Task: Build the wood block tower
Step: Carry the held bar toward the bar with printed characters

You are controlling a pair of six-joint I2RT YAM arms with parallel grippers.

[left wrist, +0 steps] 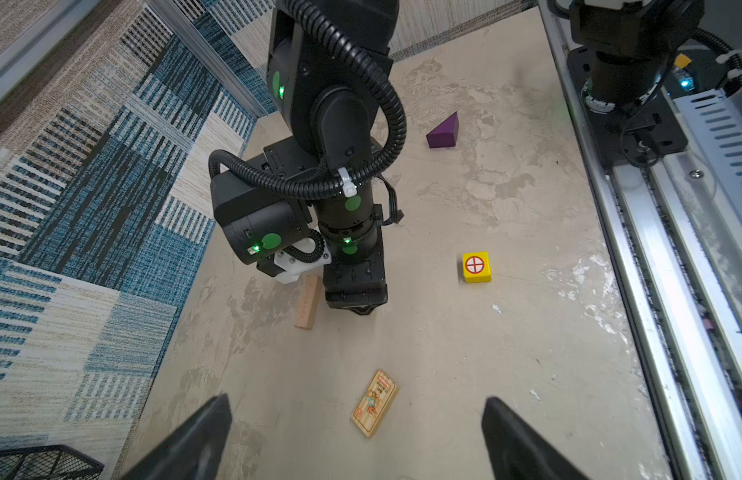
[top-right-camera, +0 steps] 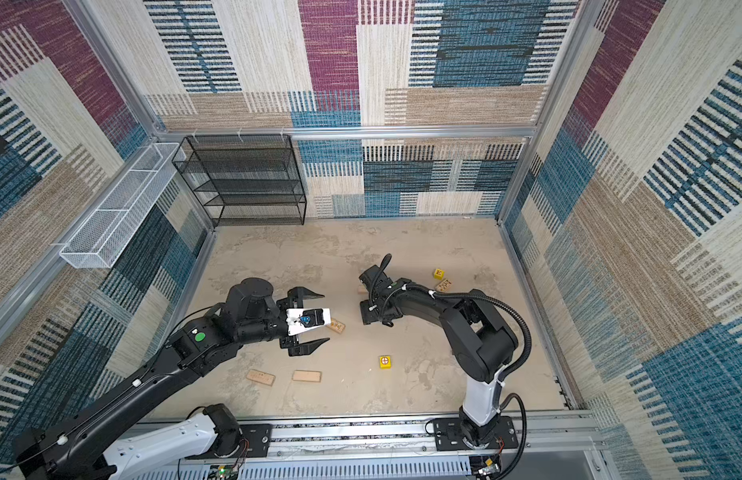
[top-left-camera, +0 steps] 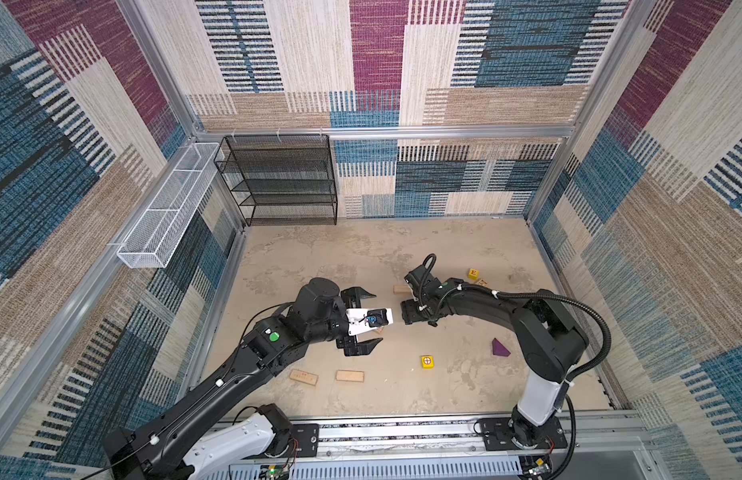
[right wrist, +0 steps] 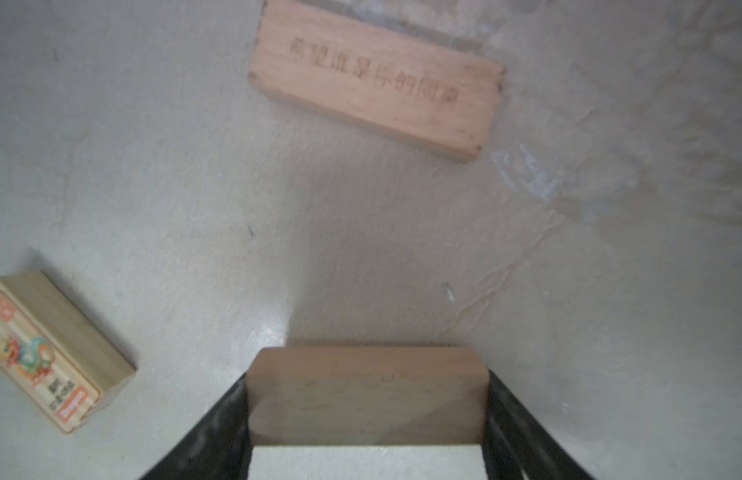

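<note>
My right gripper [right wrist: 367, 374] is shut on the ends of a plain tan plank [right wrist: 365, 399], pointing down at the table's middle [top-left-camera: 411, 309]. A plank with dark print [right wrist: 373, 79] lies just beyond it. My left gripper [left wrist: 356, 400] hangs wide open above a plank with a colourful picture [left wrist: 375, 403], not touching it. Two more planks [top-left-camera: 304, 377] [top-left-camera: 350, 376] lie near the front. One yellow cube [top-left-camera: 428, 361] sits front centre. A second yellow cube [top-left-camera: 473, 273] sits far right beside another plank [top-left-camera: 481, 282]. The purple wedge [top-left-camera: 500, 348] lies by the right arm. No tower stands.
A black mesh shelf [top-left-camera: 284, 178] stands at the back left and a white wire basket [top-left-camera: 169, 212] hangs on the left wall. A metal rail [top-left-camera: 402, 432] runs along the table's front edge, carrying both arm bases.
</note>
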